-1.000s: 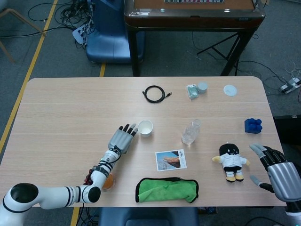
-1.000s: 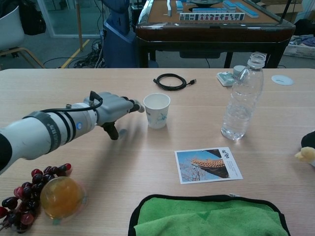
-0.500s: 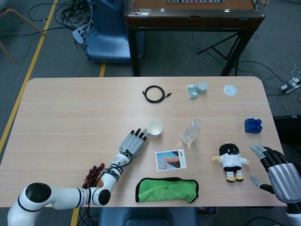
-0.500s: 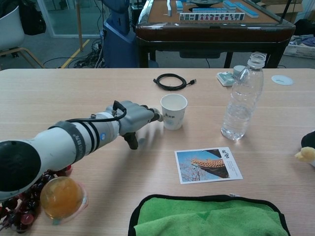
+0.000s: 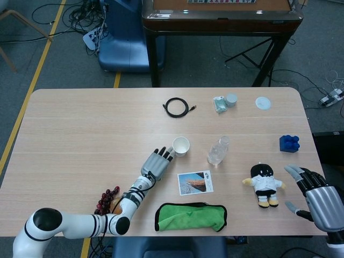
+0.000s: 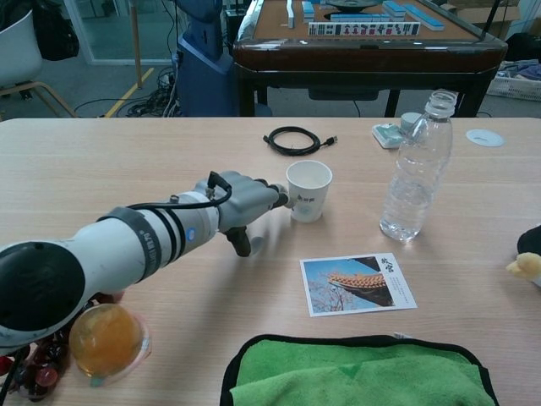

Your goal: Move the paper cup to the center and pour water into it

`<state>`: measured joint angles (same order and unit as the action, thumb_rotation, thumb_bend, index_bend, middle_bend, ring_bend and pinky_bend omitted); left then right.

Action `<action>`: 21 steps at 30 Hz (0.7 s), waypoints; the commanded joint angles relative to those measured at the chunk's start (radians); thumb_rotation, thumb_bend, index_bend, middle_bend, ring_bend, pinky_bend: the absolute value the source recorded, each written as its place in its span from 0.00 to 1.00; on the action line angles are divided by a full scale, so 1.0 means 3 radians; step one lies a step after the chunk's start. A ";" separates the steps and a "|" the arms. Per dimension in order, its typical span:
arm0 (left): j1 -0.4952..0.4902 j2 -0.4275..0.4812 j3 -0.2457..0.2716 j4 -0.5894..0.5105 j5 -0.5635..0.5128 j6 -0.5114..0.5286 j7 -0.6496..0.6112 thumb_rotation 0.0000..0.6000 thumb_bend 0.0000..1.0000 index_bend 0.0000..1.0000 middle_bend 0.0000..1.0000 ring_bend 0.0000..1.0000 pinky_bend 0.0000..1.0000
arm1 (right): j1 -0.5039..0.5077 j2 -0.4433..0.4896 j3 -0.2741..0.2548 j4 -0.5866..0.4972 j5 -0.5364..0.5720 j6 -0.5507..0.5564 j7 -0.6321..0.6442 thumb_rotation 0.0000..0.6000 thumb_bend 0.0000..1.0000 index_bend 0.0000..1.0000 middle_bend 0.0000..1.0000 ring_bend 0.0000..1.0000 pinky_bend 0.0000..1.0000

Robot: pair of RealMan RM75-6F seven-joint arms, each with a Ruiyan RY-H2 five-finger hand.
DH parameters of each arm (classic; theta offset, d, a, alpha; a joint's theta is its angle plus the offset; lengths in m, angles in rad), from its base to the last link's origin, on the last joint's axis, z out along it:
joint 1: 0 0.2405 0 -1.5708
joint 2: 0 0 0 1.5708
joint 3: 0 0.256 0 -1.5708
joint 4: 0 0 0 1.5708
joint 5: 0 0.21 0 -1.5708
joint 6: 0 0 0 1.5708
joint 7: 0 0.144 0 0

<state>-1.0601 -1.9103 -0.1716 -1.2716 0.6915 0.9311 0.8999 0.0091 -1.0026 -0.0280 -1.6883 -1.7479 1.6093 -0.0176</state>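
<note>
The white paper cup [image 5: 181, 145] [image 6: 308, 191] stands upright near the middle of the table. My left hand [image 5: 157, 163] [image 6: 245, 199] lies stretched out just left of it, fingers extended and fingertips touching the cup's side, holding nothing. A clear plastic water bottle [image 5: 217, 150] [image 6: 414, 169] stands upright to the cup's right, a short gap between them. My right hand [image 5: 314, 194] hovers at the table's near right corner with fingers spread and empty, far from the bottle; the chest view does not show it.
A photo card [image 5: 195, 182] lies just in front of the cup and a green cloth [image 5: 191, 216] at the near edge. A plush toy [image 5: 263, 184] and blue block [image 5: 289, 143] sit right. A black cable [image 5: 177, 107] lies behind. Grapes and an orange [image 6: 101, 338] sit near my left forearm.
My left hand has slid to the right across the table, pushing the paper cup toward the centre and closer to the bottle. The right hand has not moved.
</note>
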 commanded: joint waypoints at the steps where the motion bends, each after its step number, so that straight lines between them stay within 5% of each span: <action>1: 0.0028 0.0065 0.0011 -0.0133 0.0020 0.0097 0.0018 1.00 0.47 0.00 0.00 0.00 0.15 | 0.0004 0.0001 0.0001 0.0002 0.0006 -0.0007 0.0004 1.00 0.00 0.16 0.19 0.18 0.29; 12: 0.0432 0.0839 0.0289 -0.1243 0.0266 0.0780 0.0086 1.00 0.47 0.00 0.00 0.00 0.15 | 0.0007 -0.0031 0.0017 0.0013 0.0048 -0.0029 -0.0041 1.00 0.00 0.16 0.19 0.18 0.29; 21: 0.1012 0.1640 0.0658 -0.1966 0.0737 0.1337 -0.0316 1.00 0.46 0.00 0.00 0.00 0.15 | 0.0026 -0.0084 0.0072 0.0041 0.0178 -0.0081 -0.0076 1.00 0.00 0.16 0.19 0.18 0.29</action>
<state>-0.8049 -1.4707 -0.0112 -1.8168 0.8669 1.2883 0.8492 0.0152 -1.0252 -0.0086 -1.6776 -1.6976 1.5879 -0.0381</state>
